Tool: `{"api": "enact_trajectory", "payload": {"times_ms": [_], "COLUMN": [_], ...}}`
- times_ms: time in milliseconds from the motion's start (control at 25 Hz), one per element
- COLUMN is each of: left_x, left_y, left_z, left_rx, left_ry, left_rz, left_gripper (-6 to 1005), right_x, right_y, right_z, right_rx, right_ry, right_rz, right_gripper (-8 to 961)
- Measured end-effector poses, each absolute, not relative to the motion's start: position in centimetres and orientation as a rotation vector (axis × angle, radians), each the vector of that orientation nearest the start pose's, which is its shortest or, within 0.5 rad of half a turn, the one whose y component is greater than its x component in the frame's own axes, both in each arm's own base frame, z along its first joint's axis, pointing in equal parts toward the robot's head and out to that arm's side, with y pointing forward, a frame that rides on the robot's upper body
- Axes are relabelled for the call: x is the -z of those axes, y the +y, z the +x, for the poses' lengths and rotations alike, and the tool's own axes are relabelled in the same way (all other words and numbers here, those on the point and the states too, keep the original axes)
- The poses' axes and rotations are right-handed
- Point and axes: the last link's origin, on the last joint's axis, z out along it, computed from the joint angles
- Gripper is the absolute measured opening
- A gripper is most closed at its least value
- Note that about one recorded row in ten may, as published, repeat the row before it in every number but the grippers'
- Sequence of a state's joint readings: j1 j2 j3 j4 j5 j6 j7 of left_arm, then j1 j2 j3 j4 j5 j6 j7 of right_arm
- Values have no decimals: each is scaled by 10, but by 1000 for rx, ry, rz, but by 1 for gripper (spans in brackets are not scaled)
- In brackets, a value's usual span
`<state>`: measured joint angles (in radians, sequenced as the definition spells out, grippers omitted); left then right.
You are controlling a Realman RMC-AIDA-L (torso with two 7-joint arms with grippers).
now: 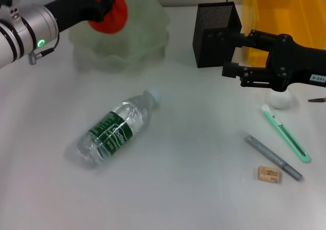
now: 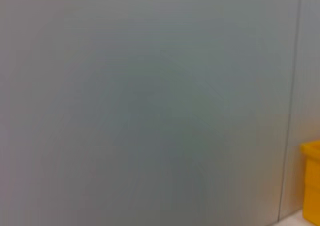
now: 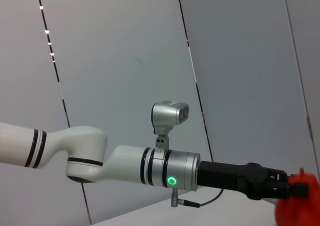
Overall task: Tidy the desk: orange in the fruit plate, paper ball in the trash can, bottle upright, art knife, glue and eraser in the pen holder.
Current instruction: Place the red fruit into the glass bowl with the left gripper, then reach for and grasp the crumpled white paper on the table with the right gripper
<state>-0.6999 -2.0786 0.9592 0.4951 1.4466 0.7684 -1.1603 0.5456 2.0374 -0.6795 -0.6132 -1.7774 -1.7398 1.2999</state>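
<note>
Little readable text for you here. Bottle [image 1: 116, 130] lying on tabltop: dark green label with white lettering, too small to read. Right arm: small white tag [image 1: 317, 78] with dark characters, not legible. Eraser [image 1: 269, 174]: faint printing, unreadable. Both wrist views: no text.

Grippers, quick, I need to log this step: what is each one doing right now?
Left gripper: opening to release the orange, held over the fruit plate.
Right gripper: open, empty, beside the pen holder.
</note>
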Motion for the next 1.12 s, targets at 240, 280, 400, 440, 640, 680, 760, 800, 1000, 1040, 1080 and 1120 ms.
{"api": "enact_trajectory", "payload": {"times_ms": [240,280,400,440,640,680,760,800,1000,1040,1080,1120], "left_x": [4,4,4,-6,-6,-6,8,8,24,28,29,29], "left_y": [442,442,442,414,350,350,324,324,315,316,317,317], "left_z": [-234,-234,-234,-241,-269,-269,-273,-273,-266,-264,-263,-263], "left_rx": [635,635,635,861,1078,1078,1125,1125,1146,1140,1133,1133], "left_ry": [-617,-617,-617,-600,-582,-582,-521,-521,-509,-508,-509,-509], "left_rz": [-2134,-2134,-2134,-2127,-2114,-2114,-2159,-2159,-2228,-2247,-2254,-2254], "left_gripper": [447,499,656,708,742,748,762,769,802,809,809,809], "right_x": [-27,-26,-26,-26,-26,-28,-29,-31,-38,-40,-45,-47], "right_y": [331,332,333,335,350,356,360,362,376,379,383,384], "right_z": [227,226,226,226,227,221,217,214,185,179,170,166], "right_rx": [-1065,-1063,-1062,-1061,-990,-943,-902,-872,-498,-420,-235,-166], "right_ry": [392,390,402,424,606,671,706,732,911,959,1087,1129], "right_rz": [-2702,-2700,-2696,-2688,-2636,-2638,-2647,-2652,-2678,-2659,-2584,-2555], "right_gripper": [818,818,818,818,817,817,817,817,818,818,818,818]}}
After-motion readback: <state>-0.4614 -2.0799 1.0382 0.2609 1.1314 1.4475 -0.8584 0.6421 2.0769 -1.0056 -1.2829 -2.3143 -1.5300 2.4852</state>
